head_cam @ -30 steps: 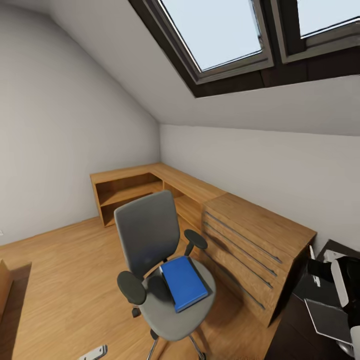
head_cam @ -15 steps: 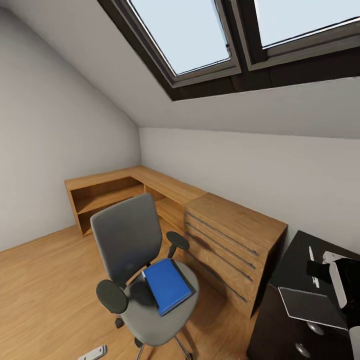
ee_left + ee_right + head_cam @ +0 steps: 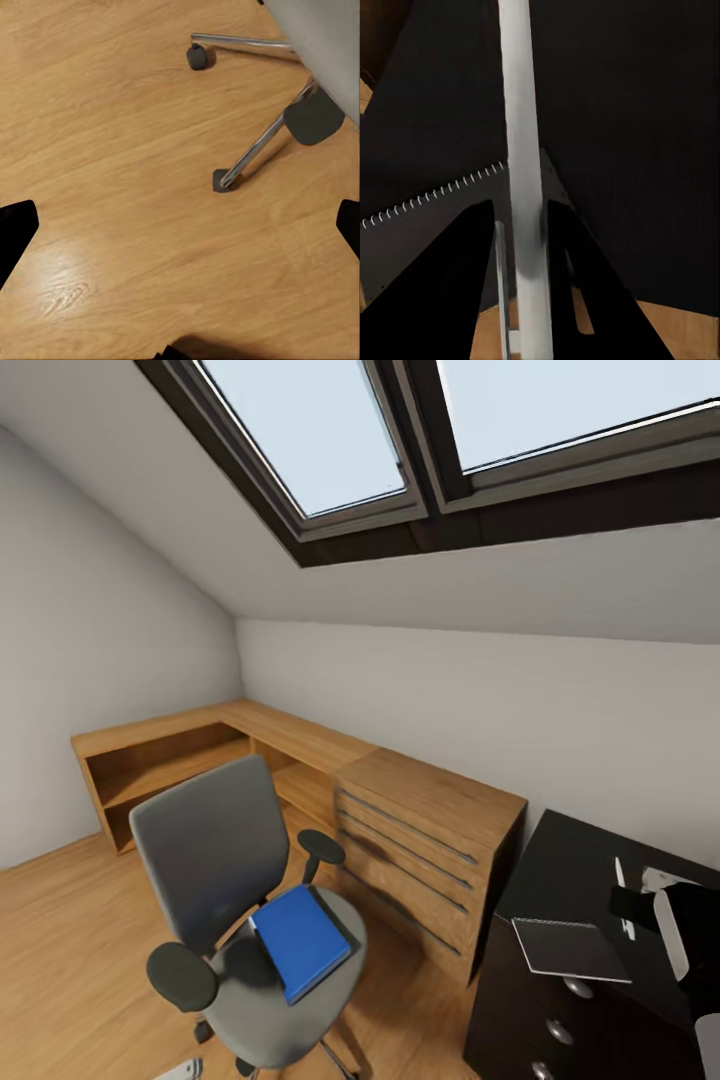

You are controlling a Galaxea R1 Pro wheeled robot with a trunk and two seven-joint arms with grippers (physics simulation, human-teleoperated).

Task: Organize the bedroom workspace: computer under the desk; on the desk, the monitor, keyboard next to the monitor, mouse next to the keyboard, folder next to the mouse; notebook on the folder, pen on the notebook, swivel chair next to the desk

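Head view swung right — more desk; right hand clamped on pen.

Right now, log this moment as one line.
right gripper: shut on pen | folder: on chair | notebook: on desk

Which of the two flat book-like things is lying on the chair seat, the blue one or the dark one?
The blue folder lies on the swivel chair seat. The dark spiral notebook sits on the black desk instead.
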